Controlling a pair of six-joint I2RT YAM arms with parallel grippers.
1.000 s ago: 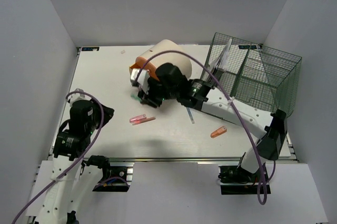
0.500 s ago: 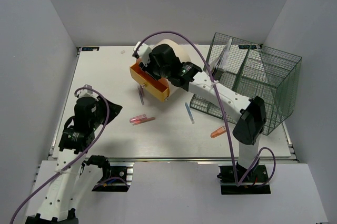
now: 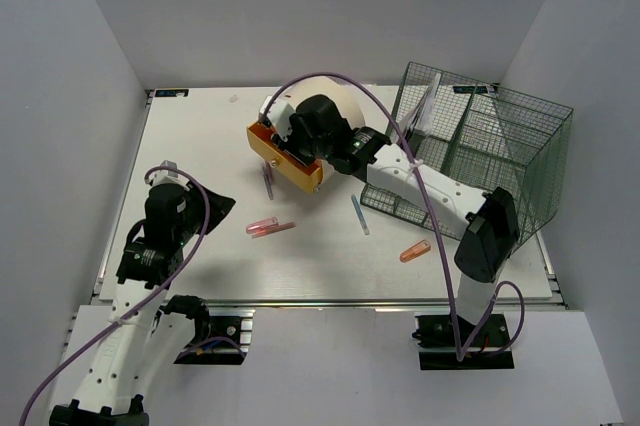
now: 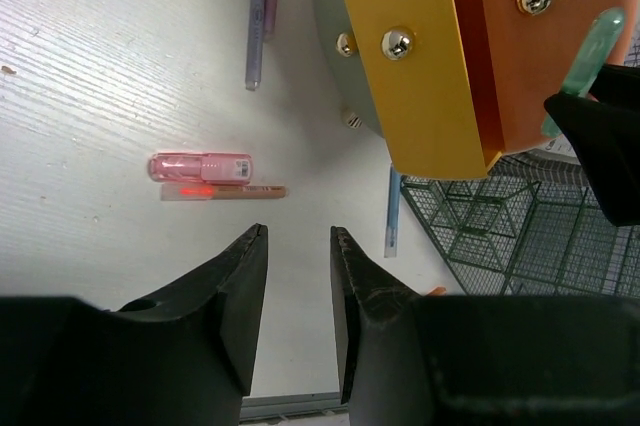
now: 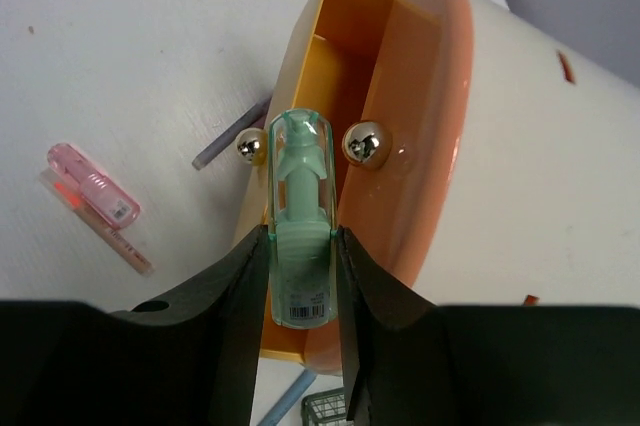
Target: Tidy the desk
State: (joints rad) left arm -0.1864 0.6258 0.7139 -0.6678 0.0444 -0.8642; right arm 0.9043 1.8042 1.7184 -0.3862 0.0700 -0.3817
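Now, to note first the change at the right gripper [image 5: 302, 241]. A second ago high over the surface [image 3: 200, 146], in front of the container [image 3: 345, 106]; at this moment closer to the far edge, above the yellow drawer [image 3: 285, 158]. Clamped firmly on a mint-green highlighter [image 5: 300, 206], seen from the wrist between the two silver knobs [image 5: 363, 143] of the drawer front. Also new in the top view: the drawer itself and a purple pen [image 3: 268, 181] just in front of it, both covered by the gripper one second ago.

Then the left gripper [image 4: 298, 234]. Shifted a little away from the left edge toward the middle. Fingers apart with a narrow gap, nothing between them, hovering over the near-left part of the surface.

Around, as follows. Container on its side at the middle of the far edge, orange rim turned toward the left. Pink highlighter [image 3: 262, 226] and a thin orange pen [image 4: 225, 192] side by side and touching, left of the middle, ahead of the left gripper. Blue pen [image 3: 359, 214] just beside the dark green wire basket [image 3: 490, 146], which fills the far right corner. Orange marker [image 3: 414, 251] nearer to the near edge, right of the middle.

In the way: right arm stretched from the near right corner across the basket's front, covering part of the container's rim from above.
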